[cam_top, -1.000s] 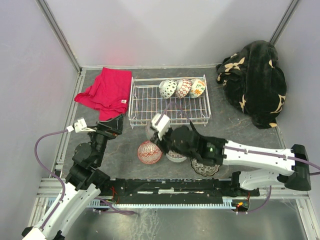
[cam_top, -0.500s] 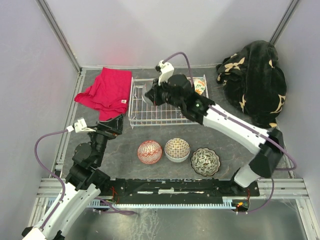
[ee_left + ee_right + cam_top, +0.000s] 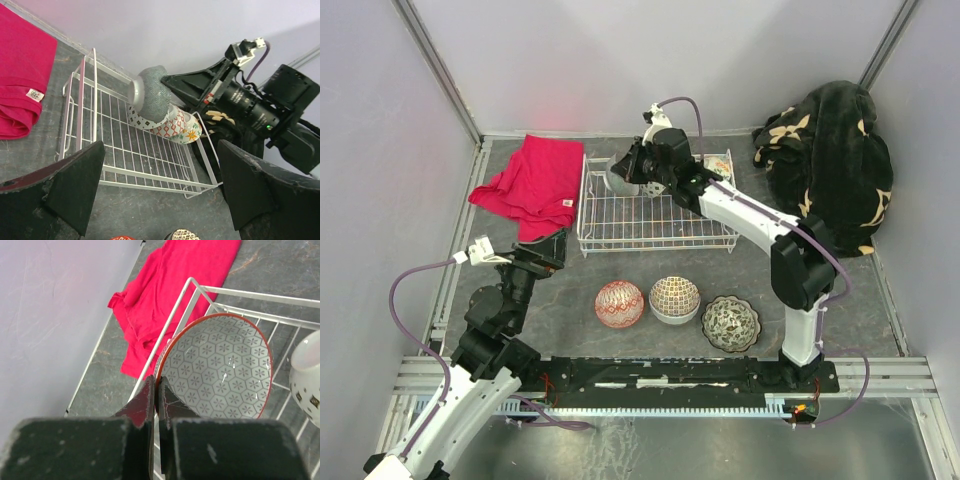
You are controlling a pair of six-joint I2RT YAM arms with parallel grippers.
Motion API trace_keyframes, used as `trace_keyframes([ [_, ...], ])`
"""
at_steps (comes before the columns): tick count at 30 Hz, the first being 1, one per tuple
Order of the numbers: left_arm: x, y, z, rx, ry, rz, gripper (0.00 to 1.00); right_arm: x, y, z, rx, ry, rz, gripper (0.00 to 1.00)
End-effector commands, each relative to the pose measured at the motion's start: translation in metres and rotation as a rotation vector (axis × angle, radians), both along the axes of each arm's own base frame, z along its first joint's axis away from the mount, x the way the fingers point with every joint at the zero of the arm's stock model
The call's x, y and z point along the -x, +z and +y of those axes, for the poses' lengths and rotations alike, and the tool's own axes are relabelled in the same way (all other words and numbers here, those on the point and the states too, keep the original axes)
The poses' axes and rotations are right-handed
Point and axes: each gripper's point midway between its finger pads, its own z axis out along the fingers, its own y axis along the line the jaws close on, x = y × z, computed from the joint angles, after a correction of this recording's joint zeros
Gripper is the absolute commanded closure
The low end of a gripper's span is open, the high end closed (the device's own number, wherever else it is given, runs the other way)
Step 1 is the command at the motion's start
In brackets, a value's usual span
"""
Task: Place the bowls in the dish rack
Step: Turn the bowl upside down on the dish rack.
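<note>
Setting: grey-walled booth with a dark mottled tabletop (image 3: 770,260).

Dish rack (image 3: 620,225): white wire, at the back centre of the table, between a red cloth (image 3: 532,185) and a black floral blanket (image 3: 830,165).

Right gripper (image 3: 156,390): pinched on the rim of a grey hexagon-patterned bowl (image 3: 220,365). The bowl was held on edge over the rack's far left part, just beside the row of racked bowls (image 3: 170,127) standing along the far side.

Left gripper (image 3: 160,190): jaws spread wide, empty, well apart from the rack.

Awaiting loading, on the table in front of the rack: red lattice bowl (image 3: 619,303), checkered bowl (image 3: 674,296), dark floral bowl (image 3: 731,322).

Handling note: the bowl probably wanted lowering on edge until its rim sat between the wires and leaned on the neighbouring bowl. Releasing too high risked ceramic knocking ceramic or the bowl rolling flat.
</note>
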Motion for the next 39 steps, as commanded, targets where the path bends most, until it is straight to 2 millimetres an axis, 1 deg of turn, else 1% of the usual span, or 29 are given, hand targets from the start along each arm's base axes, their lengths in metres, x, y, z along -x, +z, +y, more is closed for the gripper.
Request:
trace_keyframes([
  [1,0.0,0.007,0.0,-0.015,-0.001,-0.03,0.0,-0.014,0.057,0.017,-0.184,0.004,-0.134,0.98],
  [4,0.001,0.008,0.0,-0.014,-0.002,-0.032,0.0,-0.023,0.041,0.02,-0.185,-0.017,-0.125,0.98],
  [8,0.002,0.01,0.0,-0.01,-0.006,-0.038,0.0,-0.032,0.025,0.022,-0.194,-0.046,-0.121,0.98],
  [13,0.001,0.009,-0.001,-0.01,-0.007,-0.035,0.0,-0.042,0.013,0.021,-0.215,-0.078,-0.109,0.98],
  [18,0.001,0.008,-0.001,-0.012,-0.006,-0.035,0.0,-0.048,0.003,0.019,-0.226,-0.112,-0.095,0.98],
  [27,0.002,0.009,-0.001,-0.01,-0.01,-0.036,0.0,-0.054,-0.015,0.014,-0.254,-0.145,-0.07,0.98],
  [31,0.002,0.009,-0.001,-0.01,-0.011,-0.036,0.0,-0.055,-0.023,0.016,-0.264,-0.144,-0.058,0.98],
  [39,0.002,0.009,-0.001,-0.009,-0.011,-0.037,0.0,-0.055,-0.032,0.015,-0.272,-0.151,-0.049,0.98],
])
